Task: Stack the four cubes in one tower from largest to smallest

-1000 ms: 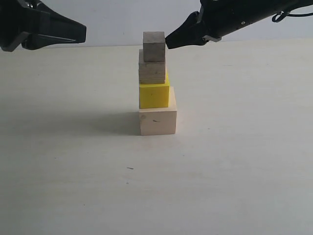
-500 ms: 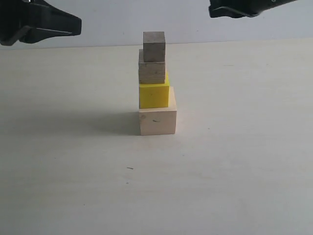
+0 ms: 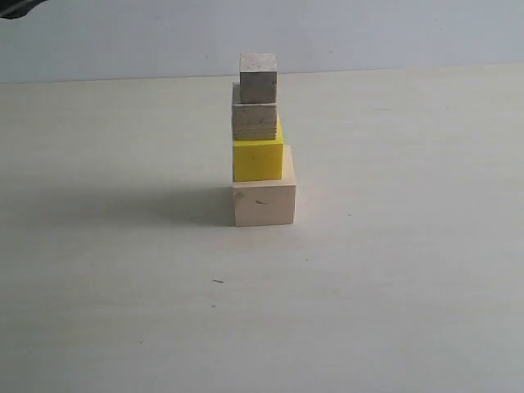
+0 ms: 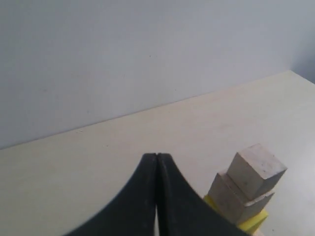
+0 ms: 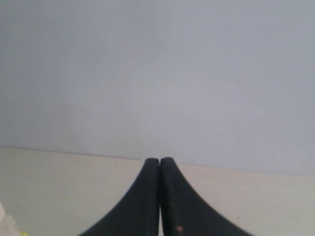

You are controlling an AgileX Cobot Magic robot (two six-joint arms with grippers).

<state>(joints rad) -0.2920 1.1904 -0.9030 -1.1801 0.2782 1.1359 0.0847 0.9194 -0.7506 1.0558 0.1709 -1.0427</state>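
Note:
The tower stands at the middle of the table in the exterior view: the large pale wood cube (image 3: 264,203) at the bottom, the yellow cube (image 3: 258,160) on it, the smaller wood cube (image 3: 254,120) above, the smallest wood cube (image 3: 258,78) on top. In the left wrist view my left gripper (image 4: 156,156) is shut and empty, raised beside the tower, whose smallest cube (image 4: 256,170), smaller wood cube (image 4: 231,197) and yellow cube (image 4: 253,220) show. My right gripper (image 5: 159,160) is shut and empty, facing the wall.
A pale wall (image 3: 393,33) rises behind the table's far edge. The table top (image 3: 393,270) is pale and bare around the tower. A dark bit of the left arm (image 3: 16,6) shows at the top left corner.
Both arms have pulled up and away from the tower. The right arm has left the exterior view; only a sliver of the left remains. The tower has not moved.

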